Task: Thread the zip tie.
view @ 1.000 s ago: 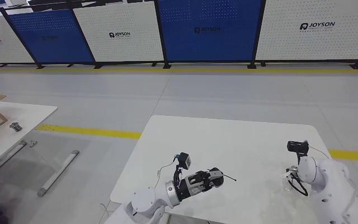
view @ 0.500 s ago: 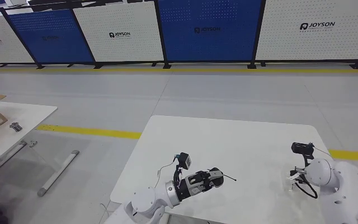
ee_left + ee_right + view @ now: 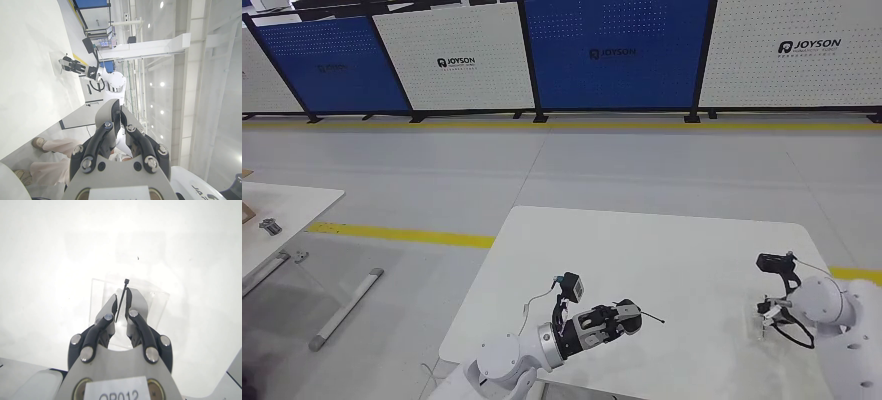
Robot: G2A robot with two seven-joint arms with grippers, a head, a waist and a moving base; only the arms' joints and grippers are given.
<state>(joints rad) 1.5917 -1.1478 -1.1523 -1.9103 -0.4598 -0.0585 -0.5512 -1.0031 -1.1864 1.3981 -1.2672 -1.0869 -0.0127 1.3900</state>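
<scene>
Upon a clear plastic block [image 3: 158, 308], a thin black zip tie [image 3: 121, 302] is straddled by the parted right tool [image 3: 122, 292] for pickup; the left tool [image 3: 119, 106] is closed.

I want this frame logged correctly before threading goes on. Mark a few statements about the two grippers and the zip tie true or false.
1. The right gripper is clamped shut. False: its fingers stand apart, with the zip tie between them.
2. A clear block sits on the table at the right gripper. True.
3. The left gripper is wide open. False: its fingers are closed.
4. A thin black strip sticks out past the left gripper's tips. True.
</scene>
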